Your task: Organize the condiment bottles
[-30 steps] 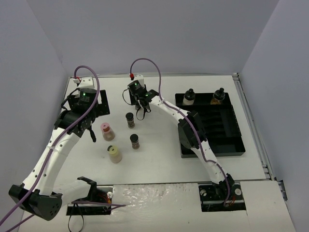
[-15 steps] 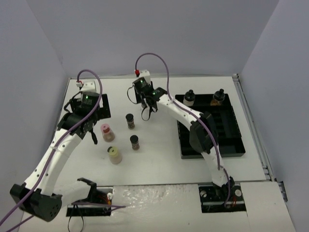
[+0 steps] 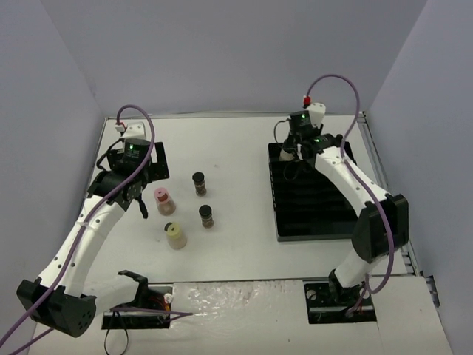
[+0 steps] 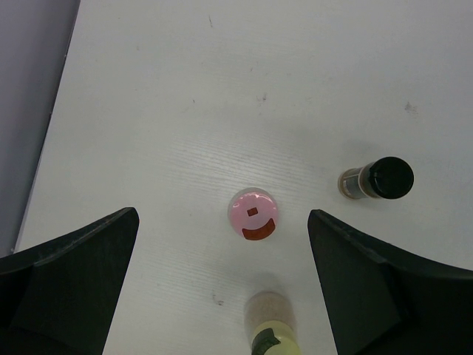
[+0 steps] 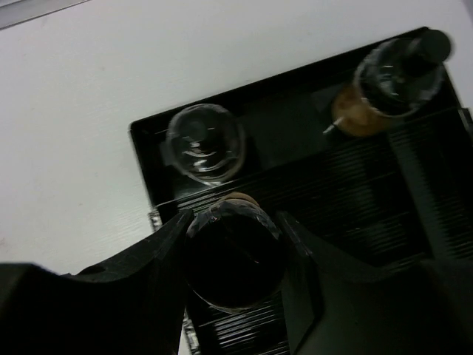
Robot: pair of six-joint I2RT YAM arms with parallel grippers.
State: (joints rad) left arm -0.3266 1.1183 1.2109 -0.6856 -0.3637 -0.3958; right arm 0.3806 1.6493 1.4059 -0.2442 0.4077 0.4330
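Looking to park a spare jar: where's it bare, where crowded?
Bare: table between the black-capped jars and black tray. Crowded: pink-capped jar and yellow-capped jar by the left gripper; tray's far end, where the right gripper clasps a dark-topped jar.

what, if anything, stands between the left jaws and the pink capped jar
nothing visible. the pink-capped jar stands on bare table, centred between the open left jaws. the yellow-capped jar sits at the view's lower edge, a black-capped jar off to one side.

Clear glossy jars (image 5: 205, 142), seemingly plastic; matt white table (image 4: 259, 74).
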